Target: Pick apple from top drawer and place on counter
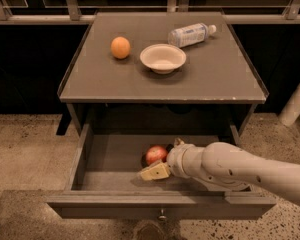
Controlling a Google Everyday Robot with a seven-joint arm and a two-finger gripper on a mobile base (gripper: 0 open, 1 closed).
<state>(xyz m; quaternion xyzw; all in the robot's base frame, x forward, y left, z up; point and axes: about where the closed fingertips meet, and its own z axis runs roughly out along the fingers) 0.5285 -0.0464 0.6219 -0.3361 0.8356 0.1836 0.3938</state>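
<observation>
The flat dark grey-brown cabinet surface [215,79] is the biggest thing here, one of it. It carries three items on its far half. Below it one wide, shallow dark drawer [110,156] stands pulled out toward the near side, with a single small metal knob [162,215] on its front panel. One pale, rounded robot arm [240,169] reaches in from the right.

On the surface lie one clear plastic bottle [190,35] on its side at the far right, one shallow white bowl [162,58] near the middle, and one plain orange round fruit [120,47] to the left. The single small glossy red apple [155,154] sits on the drawer floor, near the centre. The pincer [159,163] is down in the drawer, right against the apple. It has not closed on the apple.

Risks, as I judge them: a round, glossy fruit may roll away toward the drawer's left if nudged rather than clamped. A lift taken too far back may also knock the arm or the apple against the surface's front edge, which overhangs the drawer's far part.
</observation>
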